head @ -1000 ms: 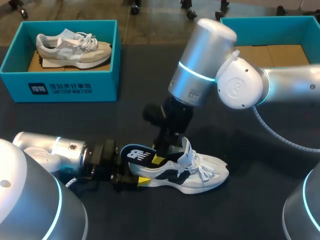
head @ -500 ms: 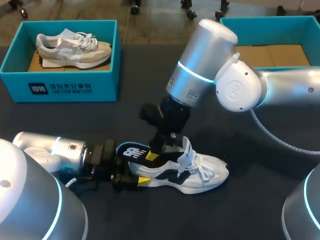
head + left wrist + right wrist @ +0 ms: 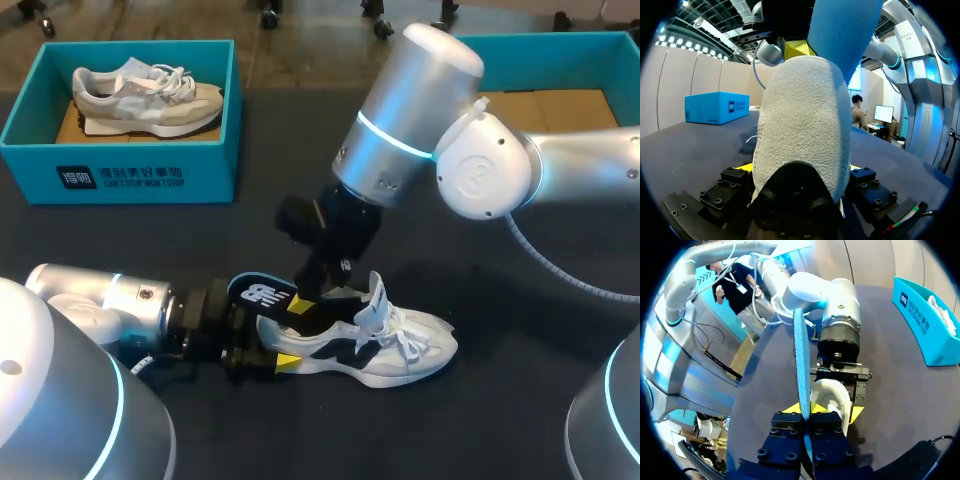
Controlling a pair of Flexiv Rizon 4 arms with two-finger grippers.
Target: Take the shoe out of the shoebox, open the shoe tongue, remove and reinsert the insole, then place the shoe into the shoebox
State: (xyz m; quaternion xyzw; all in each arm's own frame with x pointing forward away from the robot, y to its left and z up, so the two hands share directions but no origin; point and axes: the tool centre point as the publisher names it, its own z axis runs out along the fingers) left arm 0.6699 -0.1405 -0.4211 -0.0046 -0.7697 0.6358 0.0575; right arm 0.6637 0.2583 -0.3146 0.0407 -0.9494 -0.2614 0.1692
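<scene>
The white-and-black shoe (image 3: 385, 350) lies on its sole on the dark table (image 3: 300, 180) at about 6 o'clock in the head view, toe pointing to 3 o'clock and laces loose. The left gripper (image 3: 268, 362) comes in from 9 o'clock and is clamped on the heel, one yellow tip against each side; in the left wrist view the pale heel (image 3: 800, 130) sits between its fingers. The right gripper (image 3: 308, 300) comes down from 1 o'clock and is pinched tight on the insole (image 3: 258, 295), whose heel end tilts up over the shoe's heel toward 9 o'clock. Its forward end is still inside the shoe. The right wrist view shows the insole (image 3: 801, 365) edge-on, squeezed between the two fingers. A teal shoebox (image 3: 140, 175) at 10 o'clock holds a beige shoe (image 3: 150, 100), and a second shoebox (image 3: 540, 45) sits at 2 o'clock.
</scene>
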